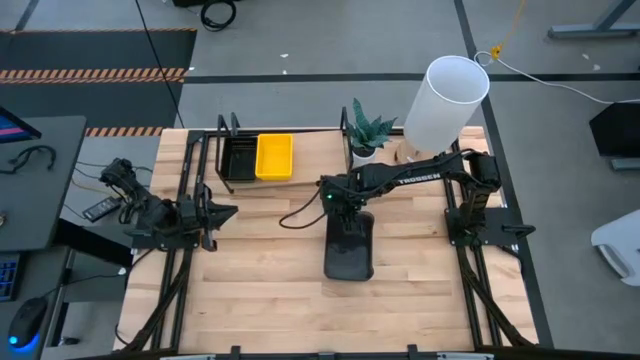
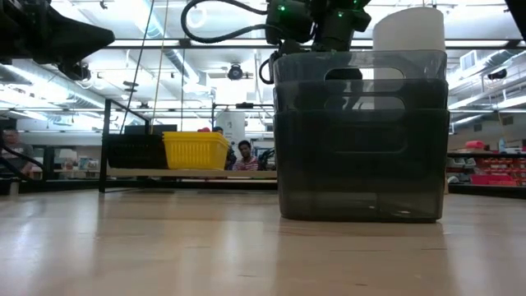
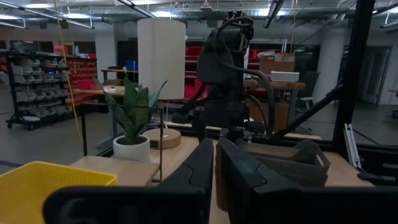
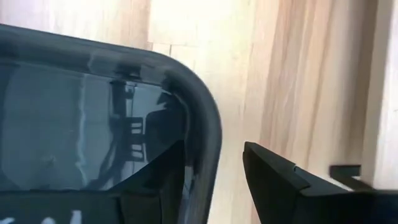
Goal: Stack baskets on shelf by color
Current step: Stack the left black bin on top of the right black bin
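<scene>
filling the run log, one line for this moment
right gripper: straddles grey basket rim, table centre | left gripper: shut, waiting | shelf: yellow basket, black basket

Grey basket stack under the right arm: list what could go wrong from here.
1. The right gripper straddles only the end wall of the dark grey baskets, one finger inside and one outside. Lifted from that end, the stack may tilt or the nested baskets may separate.
2. The way to the shelf passes near the potted plant and the white lamp; a swinging load might clip them.
3. The yellow basket and black basket already sit there, so a low approach could bump them.
</scene>
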{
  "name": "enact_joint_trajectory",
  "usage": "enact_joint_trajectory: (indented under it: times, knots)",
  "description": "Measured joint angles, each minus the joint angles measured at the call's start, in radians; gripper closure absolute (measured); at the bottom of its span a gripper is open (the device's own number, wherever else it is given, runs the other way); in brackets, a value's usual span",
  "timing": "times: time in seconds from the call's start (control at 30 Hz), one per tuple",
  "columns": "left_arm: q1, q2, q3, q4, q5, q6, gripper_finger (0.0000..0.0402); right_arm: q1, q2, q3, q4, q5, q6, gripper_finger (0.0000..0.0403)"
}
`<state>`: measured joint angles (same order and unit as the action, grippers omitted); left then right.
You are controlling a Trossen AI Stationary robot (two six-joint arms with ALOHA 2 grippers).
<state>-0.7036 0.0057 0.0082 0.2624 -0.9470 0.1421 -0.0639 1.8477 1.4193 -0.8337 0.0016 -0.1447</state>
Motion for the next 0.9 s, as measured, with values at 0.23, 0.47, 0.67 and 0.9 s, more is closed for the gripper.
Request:
enact_joint_trajectory:
  times: [0.23,0.47,0.67,0.9]
  knots:
    - [0.0,0.0,0.0,0.017,0.0,-0.001,0.0384,-0.015,0.0,0.0,0.077,0.07,-0.124,0.024]
    - [0.0,0.0,0.0,0.019,-0.001,-0.002,0.0379,-0.077,0.0,0.0,0.265,0.122,-0.284,0.024]
    - [0.0,0.0,-0.001,0.019,-0.001,-0.002,0.0383,-0.124,0.0,0.0,0.339,0.126,-0.293,0.0241]
    - [0.0,0.0,-0.001,0.019,-0.003,-0.002,0.0388,-0.115,-0.016,0.002,0.304,0.189,-0.27,0.024]
